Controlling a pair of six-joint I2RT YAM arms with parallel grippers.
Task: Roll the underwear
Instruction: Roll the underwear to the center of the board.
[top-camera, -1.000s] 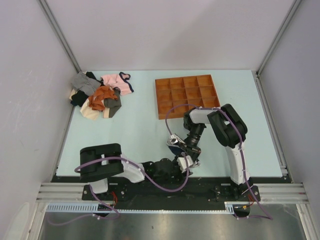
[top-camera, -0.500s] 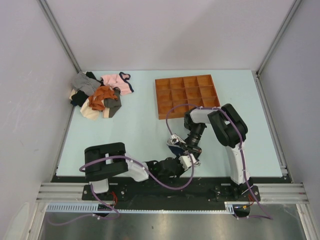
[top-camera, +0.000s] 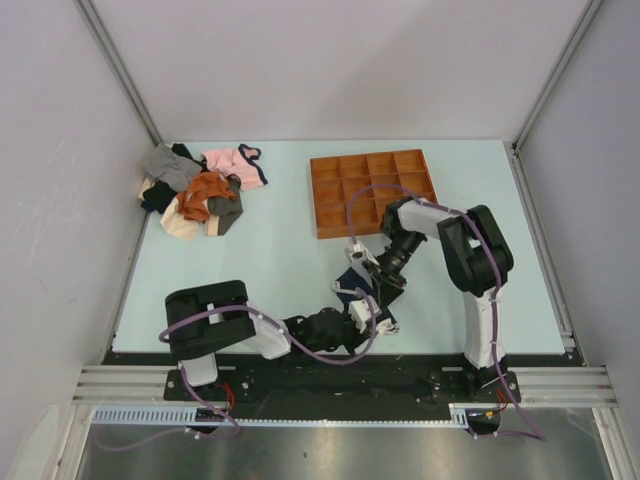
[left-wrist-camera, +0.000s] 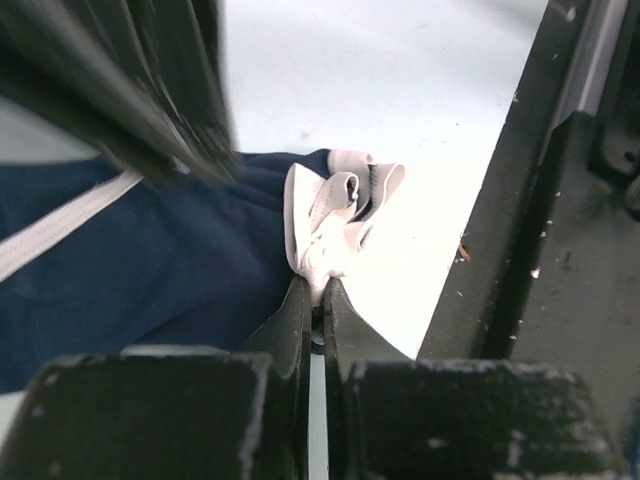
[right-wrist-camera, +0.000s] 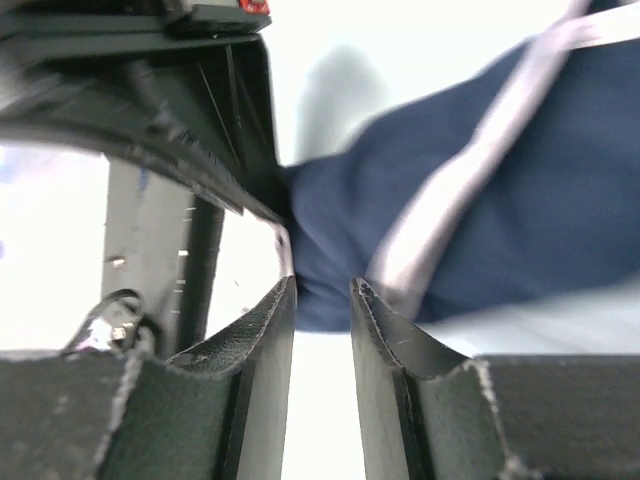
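Left gripper (left-wrist-camera: 315, 292) clamped tight on the white trim of the underwear (left-wrist-camera: 170, 270) — fabric bunched at its tips. Right gripper (right-wrist-camera: 322, 290) has its jaws slightly apart with nothing between them, just over the navy cloth. Underwear sits at the table's (top-camera: 270, 260) 6 o'clock edge — wooden tray (top-camera: 317, 196) at its 12.

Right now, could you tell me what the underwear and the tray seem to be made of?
The underwear: soft matte navy cloth with white trim; it creases and bunches. The tray: likely wood or brown plastic; stiff, straight dividers.
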